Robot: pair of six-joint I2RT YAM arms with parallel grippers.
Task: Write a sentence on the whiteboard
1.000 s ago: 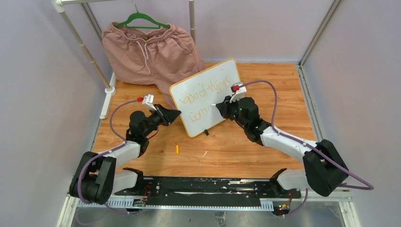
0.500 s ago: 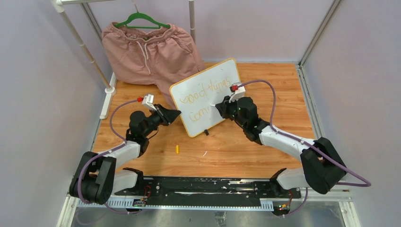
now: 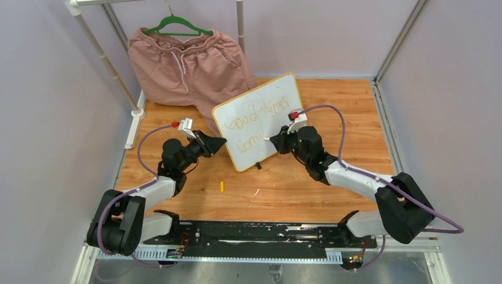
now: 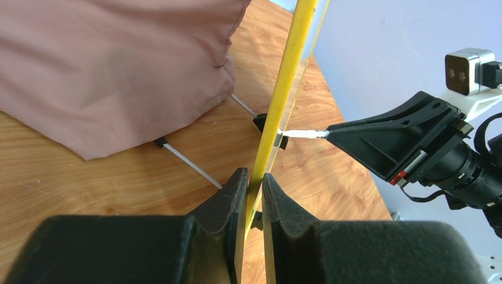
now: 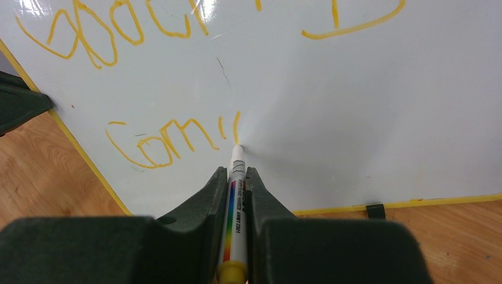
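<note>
The whiteboard (image 3: 278,89), white with a thin yellow-orange frame, stands tilted mid-table on black clip feet (image 3: 258,165). My left gripper (image 3: 222,142) is shut on its left edge; in the left wrist view the yellow frame (image 4: 290,65) runs up from between the fingers (image 4: 253,177). My right gripper (image 3: 273,137) is shut on a white marker (image 5: 235,207) with a rainbow stripe, whose tip touches the board (image 5: 355,118). The sentence (image 3: 256,118) is in orange: "good things" above, and "Com" plus two short strokes (image 5: 160,145) below, ending at the tip.
Pink shorts (image 3: 183,65) on a green hanger hang from a white rack (image 3: 106,59) at the back left, their hem just behind the board. A small yellow cap (image 3: 222,187) and a white scrap (image 3: 256,192) lie on the wooden table in front.
My right gripper has slid a little down in the second line, adding short strokes after "Com". The left gripper and the board have stayed still.
</note>
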